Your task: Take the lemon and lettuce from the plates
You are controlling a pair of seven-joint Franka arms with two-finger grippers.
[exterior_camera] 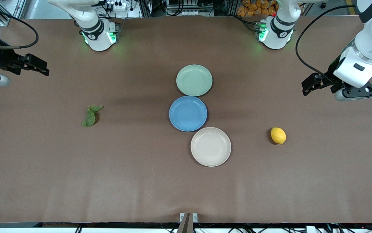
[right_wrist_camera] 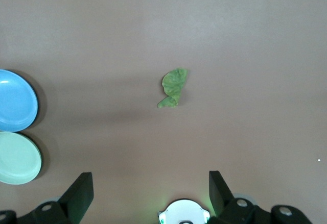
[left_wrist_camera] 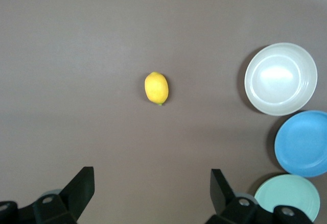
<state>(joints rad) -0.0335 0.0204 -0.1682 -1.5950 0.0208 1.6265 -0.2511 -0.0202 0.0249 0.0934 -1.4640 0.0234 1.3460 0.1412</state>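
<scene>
Front view: high above the brown table (exterior_camera: 140,181), looking down from the edge away from the robot bases; whole tabletop in frame.
Left wrist view: straight down over the left arm's end, closer in, small oval yellow lemon (left_wrist_camera: 156,88) at centre.
Right wrist view: straight down over the right arm's end, wrinkly green lettuce leaf (right_wrist_camera: 172,87) central.
Shared: round blue plate (exterior_camera: 188,113) and round pale green plate (exterior_camera: 194,80) appear in all three.

Lemon (exterior_camera: 278,135) bright yellow; lettuce (exterior_camera: 91,116) dark green; plates pale green (exterior_camera: 194,80), blue (exterior_camera: 188,113), beige-cream (exterior_camera: 210,146); table (exterior_camera: 75,181) brown.
</scene>
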